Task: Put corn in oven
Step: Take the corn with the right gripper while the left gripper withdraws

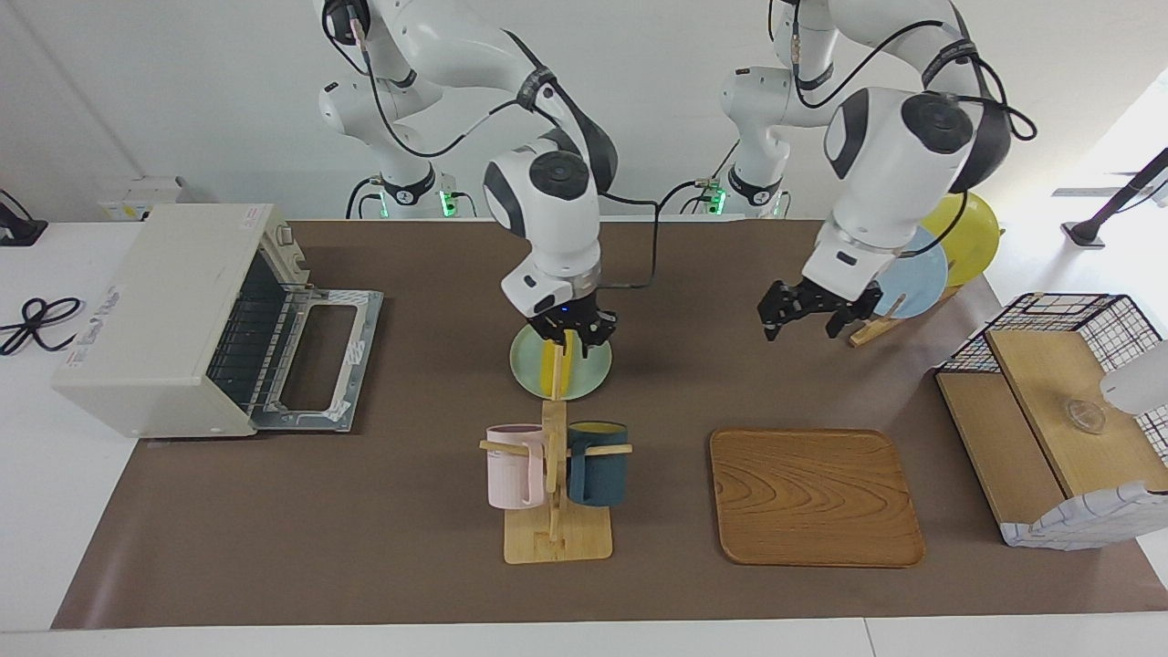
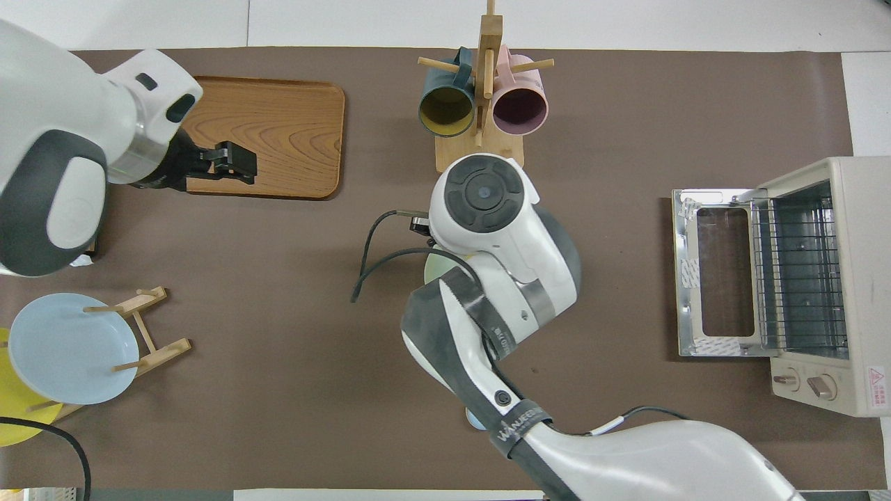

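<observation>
Oven [image 1: 173,319] at frame left, door already down. Corn [image 1: 558,370] not yet moved, on green plate [image 1: 589,376] at centre. Right gripper [image 1: 571,336] is above the corn's upper end, grip unclear. Left gripper [image 1: 803,312] spread, empty, centre-right. Left: grip if not yet made, lift, carry, load.

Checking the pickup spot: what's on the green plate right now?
The corn lies on the green plate, with the right gripper above its upper end. The mug rack covers its lower tip.
</observation>
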{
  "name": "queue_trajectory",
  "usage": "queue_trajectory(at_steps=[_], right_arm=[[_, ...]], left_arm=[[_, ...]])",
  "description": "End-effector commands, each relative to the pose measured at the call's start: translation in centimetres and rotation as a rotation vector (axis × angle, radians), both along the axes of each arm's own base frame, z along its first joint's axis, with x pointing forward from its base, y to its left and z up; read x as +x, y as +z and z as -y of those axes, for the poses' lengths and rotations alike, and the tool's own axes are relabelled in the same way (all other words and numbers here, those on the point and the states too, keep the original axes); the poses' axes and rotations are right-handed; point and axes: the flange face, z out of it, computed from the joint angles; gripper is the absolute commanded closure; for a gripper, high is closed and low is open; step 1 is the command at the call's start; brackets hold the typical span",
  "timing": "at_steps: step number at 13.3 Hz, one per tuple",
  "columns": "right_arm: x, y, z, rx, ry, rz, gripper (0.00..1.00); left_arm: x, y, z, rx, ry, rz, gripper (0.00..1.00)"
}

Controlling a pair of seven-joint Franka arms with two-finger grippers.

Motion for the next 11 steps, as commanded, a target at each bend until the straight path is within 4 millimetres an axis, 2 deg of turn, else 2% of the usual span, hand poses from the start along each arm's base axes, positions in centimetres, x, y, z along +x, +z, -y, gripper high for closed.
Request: queue_trajectory(at_steps=[1, 2, 3, 6, 7, 8, 9, 11], right_arm=[[-0.4, -4.3, -3.7, 0.037, -0.017, 0.024, 0.65], [-1.1, -5.3, -3.8, 0.029, -0.011, 0.013, 0.64], [-1.4, -5.5, -3.8, 0.028, -0.011, 0.008, 0.62], [-2.8, -7.0, -3.3, 0.018, -0.011, -0.010, 0.61], [-3.2, -7.6, -3.0, 0.012, -0.012, -0.021, 0.58], [-3.4, -7.6, -3.0, 0.014, -0.012, -0.017, 0.58], [-3.6, -7.9, -2.9, 0.015, -0.012, -0.018, 0.58], [-4.1, -8.5, -2.5, 0.006, -0.010, -0.030, 0.62]], left_arm=[[-0.6, 2.4, -3.8, 0.025, 0.015, -0.016, 0.00], [-1.5, 4.0, -4.9, 0.029, 0.024, -0.025, 0.00], [-2.4, 4.9, -5.3, 0.033, 0.028, -0.055, 0.00], [-5.5, 7.3, -5.6, 0.050, 0.024, -0.129, 0.00], [-7.0, 8.6, -5.2, 0.054, 0.015, -0.136, 0.00], [-7.6, 8.9, -5.5, 0.054, 0.019, -0.139, 0.00], [-7.7, 8.8, -4.9, 0.053, 0.012, -0.139, 0.00], [-7.1, 8.4, -6.3, 0.041, 0.027, -0.107, 0.00]])
